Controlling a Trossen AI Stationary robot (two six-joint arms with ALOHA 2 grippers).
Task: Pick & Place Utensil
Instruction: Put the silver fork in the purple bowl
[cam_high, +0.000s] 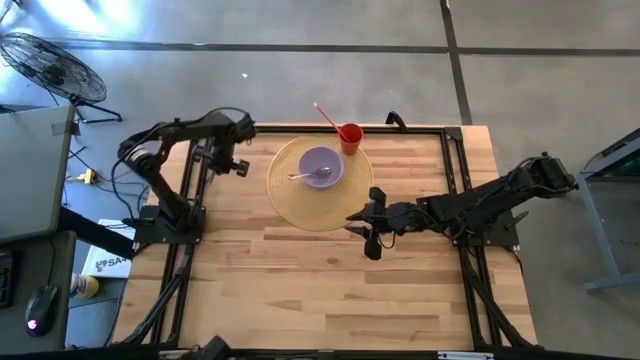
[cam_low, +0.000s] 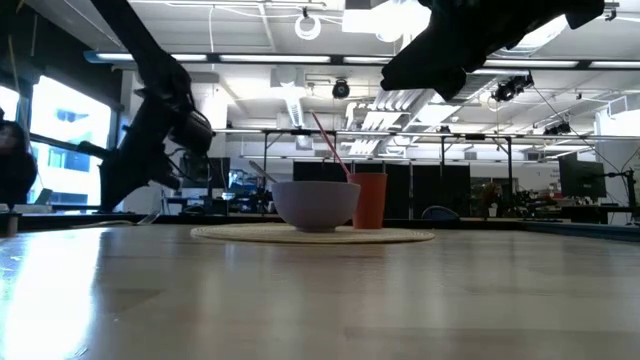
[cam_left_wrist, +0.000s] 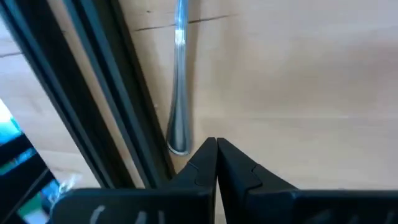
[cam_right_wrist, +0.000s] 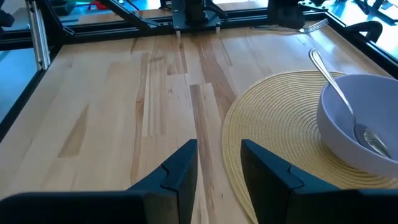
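Note:
A metal utensil lies flat on the wooden table beside the black frame rail; only its handle (cam_left_wrist: 179, 93) shows in the left wrist view. My left gripper (cam_left_wrist: 216, 149) is shut, with its tips just beside the handle's free end and apart from it, at the table's far left (cam_high: 236, 152). A purple bowl (cam_high: 320, 167) with a spoon (cam_right_wrist: 336, 93) leaning in it stands on a round woven placemat (cam_high: 300, 205). My right gripper (cam_high: 366, 228) is open and empty, raised above the table at the placemat's near right edge; it also shows in its own wrist view (cam_right_wrist: 219, 155).
An orange cup (cam_high: 350, 138) with a red straw (cam_high: 326, 115) stands at the placemat's far edge. A fork (cam_right_wrist: 314, 26) lies near the table's left side, left of the placemat. Black frame rails (cam_left_wrist: 93, 93) run along the table's edges. Bare wood (cam_high: 300, 290) fills the near half.

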